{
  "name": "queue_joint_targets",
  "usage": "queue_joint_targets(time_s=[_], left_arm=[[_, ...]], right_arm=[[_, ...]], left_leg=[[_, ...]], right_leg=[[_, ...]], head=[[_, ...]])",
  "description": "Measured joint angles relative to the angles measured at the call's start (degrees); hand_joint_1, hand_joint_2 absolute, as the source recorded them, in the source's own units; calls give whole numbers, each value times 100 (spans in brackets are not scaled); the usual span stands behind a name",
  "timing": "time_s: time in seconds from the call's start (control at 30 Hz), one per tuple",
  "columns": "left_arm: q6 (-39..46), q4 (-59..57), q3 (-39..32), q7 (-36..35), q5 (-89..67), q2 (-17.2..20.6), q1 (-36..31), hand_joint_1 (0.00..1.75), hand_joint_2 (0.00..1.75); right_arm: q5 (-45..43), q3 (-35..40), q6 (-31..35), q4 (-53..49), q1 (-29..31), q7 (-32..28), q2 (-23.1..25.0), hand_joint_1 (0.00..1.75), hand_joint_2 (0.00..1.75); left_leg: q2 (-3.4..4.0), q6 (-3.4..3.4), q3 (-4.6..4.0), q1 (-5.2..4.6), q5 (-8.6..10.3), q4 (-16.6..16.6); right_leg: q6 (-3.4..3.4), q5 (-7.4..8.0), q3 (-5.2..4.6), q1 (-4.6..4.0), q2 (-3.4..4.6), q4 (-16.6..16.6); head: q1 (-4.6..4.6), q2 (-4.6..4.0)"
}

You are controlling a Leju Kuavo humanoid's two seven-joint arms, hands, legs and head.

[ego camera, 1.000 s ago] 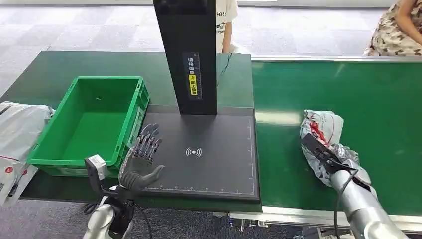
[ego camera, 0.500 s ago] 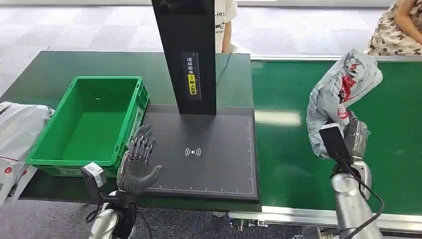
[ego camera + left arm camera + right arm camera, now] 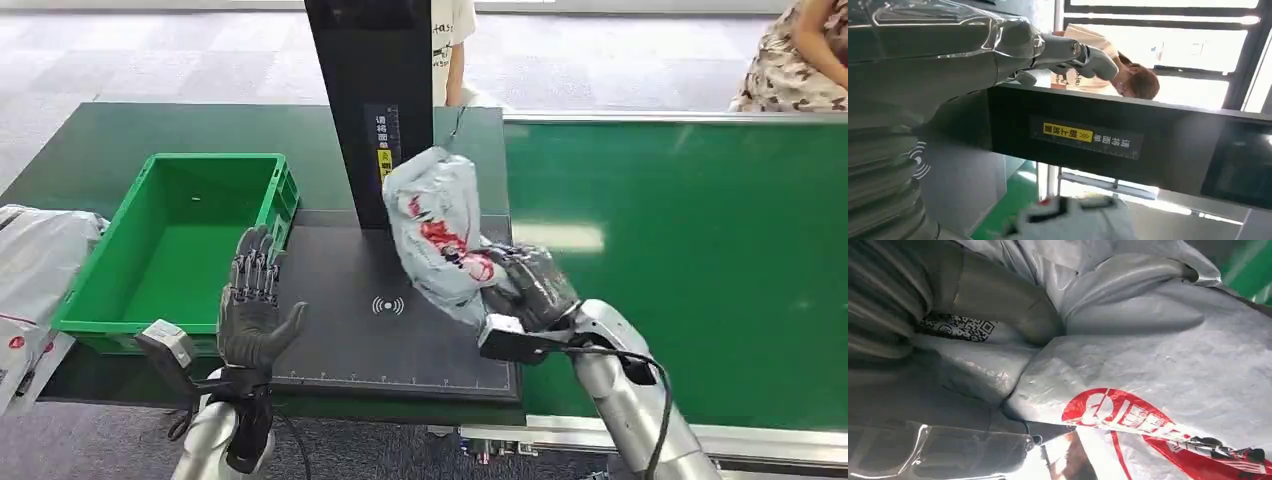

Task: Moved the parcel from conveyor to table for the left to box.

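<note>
The right hand (image 3: 530, 285) grips the grey parcel (image 3: 435, 230) above the black pad's (image 3: 400, 330) right edge; the left hand (image 3: 255, 310) hovers empty, fingers spread, beside the green crate (image 3: 160, 300).

my left hand (image 3: 948, 55) is open before the black post (image 3: 1108, 145); parcel (image 3: 1073, 222) beside it, a person (image 3: 1108, 65) behind.

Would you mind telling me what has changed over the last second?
The right hand lifted the parcel off the conveyor belt and carried it leftward over the black pad, still gripping it. The left hand stayed open, rising slightly. The green crate did not move.
</note>
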State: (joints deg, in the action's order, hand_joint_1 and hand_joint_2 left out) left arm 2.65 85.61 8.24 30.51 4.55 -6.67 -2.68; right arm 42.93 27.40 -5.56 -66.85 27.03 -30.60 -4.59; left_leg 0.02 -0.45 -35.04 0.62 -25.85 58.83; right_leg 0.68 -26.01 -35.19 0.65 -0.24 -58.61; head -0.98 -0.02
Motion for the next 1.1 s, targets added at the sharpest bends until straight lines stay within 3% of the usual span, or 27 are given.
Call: queue_joint_targets(time_s=[0.23, 0.27, 0.4, 0.63, 0.77, 0.9, 1.1], left_arm=[[63, 2, 0, 2, 31, 7, 9, 0, 175], [85, 2, 0, 0, 35, 7, 10, 0, 175], [157, 53, -2, -55, 37, 13, 29, 0, 175], [157, 179, -7, -59, 20, 13, 115, 0, 175], [157, 221, -7, -59, -11, 22, 171, 0, 175], [155, 221, -4, -125, -110, 22, 171, 0, 175], [188, 124, 186, -326, -895, 96, 145, 0, 175]], right_arm=[[151, 1527, -500, 922, 663, 179, -6, 175, 175], [168, 1698, -592, 1040, 740, 258, 2, 0, 175], [212, 2189, -438, 1423, 1015, 525, 63, 0, 175], [-236, 2222, 1282, 1517, 1048, 324, 77, 0, 175], [-749, 1901, 1757, 1243, 859, 149, 77, 0, 175], [-1746, 1463, 1547, 924, 636, -147, 77, 0, 175], [-3896, 615, 273, 346, 152, -306, 81, 0, 175]], left_leg=[[-10, 0, -2, 0, 1, 1], [-9, 0, -2, 0, 1, 1], [-7, 0, 0, 0, 0, 1], [-7, 0, 1, 0, 1, 2], [-7, 0, 1, 0, 0, 2], [-7, 0, 1, 0, -1, 2], [-9, 1, 0, -1, -1, 2]], right_leg=[[0, 0, 2, -2, -10, 1], [0, 0, 2, -2, -9, 1], [0, 0, 1, -2, -8, 1], [0, 1, 1, -2, -7, 2], [-1, 0, 0, -2, -7, 3], [-1, -1, -1, -2, -7, 3], [-1, -1, -1, -2, -9, 4]], head=[[0, 0], [0, 0], [0, 0], [2, 0], [2, 2], [2, 0], [0, 0]])
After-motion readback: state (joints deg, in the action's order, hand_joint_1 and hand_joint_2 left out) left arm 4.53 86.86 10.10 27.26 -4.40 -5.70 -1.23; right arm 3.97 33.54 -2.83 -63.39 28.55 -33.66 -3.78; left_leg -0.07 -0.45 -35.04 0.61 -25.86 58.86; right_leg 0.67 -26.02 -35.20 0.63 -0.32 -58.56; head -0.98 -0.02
